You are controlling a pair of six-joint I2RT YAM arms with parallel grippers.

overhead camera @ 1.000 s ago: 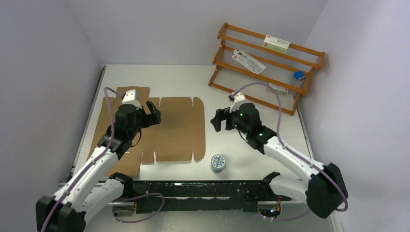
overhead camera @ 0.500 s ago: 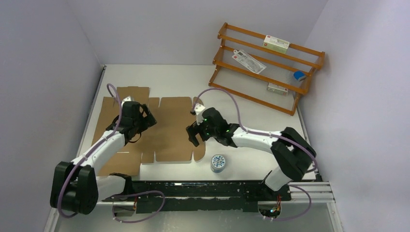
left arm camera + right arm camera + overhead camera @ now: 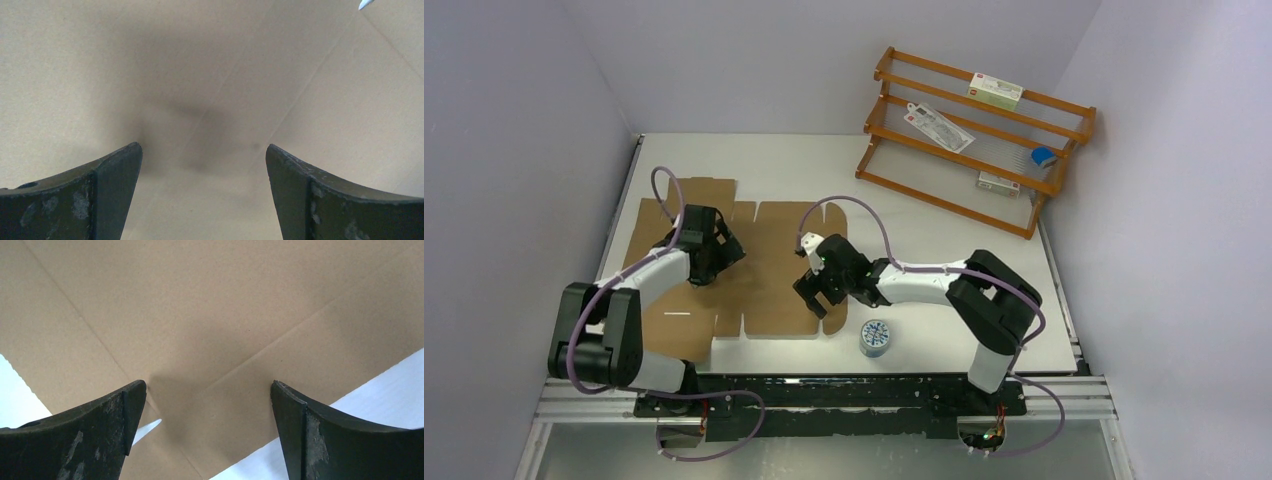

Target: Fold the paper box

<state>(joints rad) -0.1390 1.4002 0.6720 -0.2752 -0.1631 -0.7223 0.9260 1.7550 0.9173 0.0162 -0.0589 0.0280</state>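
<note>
The paper box [image 3: 769,265] is a flat brown cardboard sheet with flaps and rounded tabs, lying unfolded on the white table [image 3: 924,230]. My left gripper [image 3: 722,258] hovers low over the sheet's left-middle, open. In the left wrist view the cardboard [image 3: 210,75] fills the frame and nothing sits between the fingers [image 3: 120,170] of the left gripper [image 3: 204,150]. My right gripper [image 3: 814,292] is open over the sheet's right side near the rounded tabs. The right wrist view shows the right gripper [image 3: 207,387] above crease lines and a flap edge of the box [image 3: 200,315].
A round blue-and-white tin [image 3: 875,337] stands just off the sheet's front right corner, close to the right arm. An orange wooden rack [image 3: 944,205] at the back right holds small white cartons [image 3: 996,93]. A wall runs along the table's left edge.
Both arms stretched out and came down low over the cardboard. The right gripper travelled left from beside the sheet to over its right side. Both stayed open.
</note>
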